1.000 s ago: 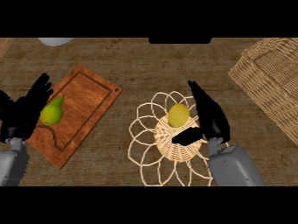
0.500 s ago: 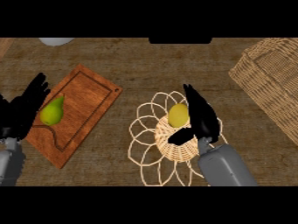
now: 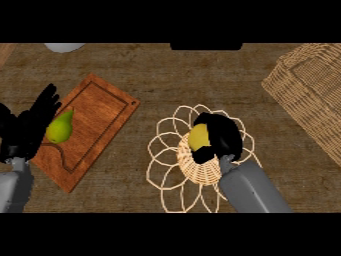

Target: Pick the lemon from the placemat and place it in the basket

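Observation:
The yellow lemon (image 3: 197,137) lies on the woven round placemat (image 3: 174,176) at the middle of the counter. My right hand (image 3: 222,138) is curled over it from the right, fingers and thumb wrapped round the fruit and hiding part of it. The wicker basket (image 3: 318,95) stands at the right edge, apart from the hand. My left hand (image 3: 24,126) rests open, fingers up, at the left, over the edge of the wooden cutting board (image 3: 92,125).
A green pear (image 3: 60,127) lies on the cutting board beside the left hand. A pale round object (image 3: 64,47) shows at the far edge, top left. A dark block (image 3: 206,46) sits at the top middle.
My right hand has moved left onto the lemon and its fingers have curled round it. The left hand has barely shifted.

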Controlling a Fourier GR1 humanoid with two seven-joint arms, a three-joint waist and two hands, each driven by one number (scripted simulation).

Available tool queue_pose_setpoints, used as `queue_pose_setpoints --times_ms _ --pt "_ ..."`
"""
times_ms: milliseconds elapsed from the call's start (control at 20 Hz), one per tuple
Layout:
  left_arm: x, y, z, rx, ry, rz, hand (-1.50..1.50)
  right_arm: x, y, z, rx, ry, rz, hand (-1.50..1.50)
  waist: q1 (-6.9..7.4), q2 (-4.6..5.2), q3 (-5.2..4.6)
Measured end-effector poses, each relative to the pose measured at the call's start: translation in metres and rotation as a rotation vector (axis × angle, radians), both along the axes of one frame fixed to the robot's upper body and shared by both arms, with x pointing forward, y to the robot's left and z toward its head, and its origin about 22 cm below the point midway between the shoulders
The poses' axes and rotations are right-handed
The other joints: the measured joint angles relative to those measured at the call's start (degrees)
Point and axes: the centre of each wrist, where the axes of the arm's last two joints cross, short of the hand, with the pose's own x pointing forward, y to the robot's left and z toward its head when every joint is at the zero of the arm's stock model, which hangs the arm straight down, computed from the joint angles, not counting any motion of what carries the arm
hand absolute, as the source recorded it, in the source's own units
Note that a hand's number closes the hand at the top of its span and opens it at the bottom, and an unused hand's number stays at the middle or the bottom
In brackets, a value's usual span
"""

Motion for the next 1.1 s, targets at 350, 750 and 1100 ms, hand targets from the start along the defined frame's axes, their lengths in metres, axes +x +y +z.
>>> queue_pose_setpoints --times_ms 350,750,1100 --pt "0.000 0.006 0.002 -0.003 -0.002 0.000 0.00 0.006 0.005 -0.009 -0.018 -0.015 0.029 1.50 0.00 -0.53 -0.21" --pt "0.009 -0.009 0.009 0.000 -0.018 -0.039 0.00 0.044 0.030 0.017 -0.031 0.005 -0.257 1.50 2.21 0.31 -0.04" --pt "0.011 -0.019 0.006 0.001 -0.027 -0.062 0.00 0.068 0.052 0.052 0.130 -0.162 -0.407 1.50 3.52 0.71 0.07"
